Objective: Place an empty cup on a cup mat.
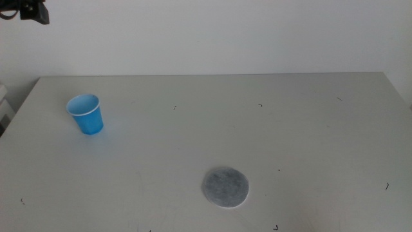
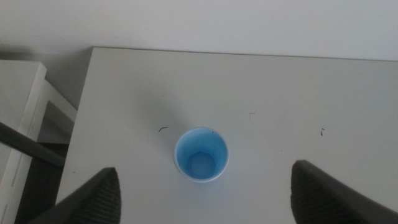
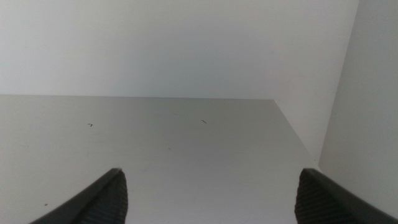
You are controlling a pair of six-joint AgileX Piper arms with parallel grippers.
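Observation:
The blue cup (image 1: 85,114) stands upright and empty at the table's far left. The grey cup mat (image 1: 225,187) lies flat near the front middle, well apart from the cup. The tip of my left gripper shows in the middle view. In the left wrist view the cup (image 2: 201,154) sits below and between the spread jaws of my left gripper (image 2: 202,198), which is open and high above it. My right gripper (image 3: 208,198) is open and empty over bare table; neither cup nor mat shows in its view.
A white wall runs behind the table (image 1: 270,129). A white frame (image 2: 25,118) stands off the table's left edge. My left gripper (image 1: 33,11) hangs at the top left. Small dark marks dot the table surface.

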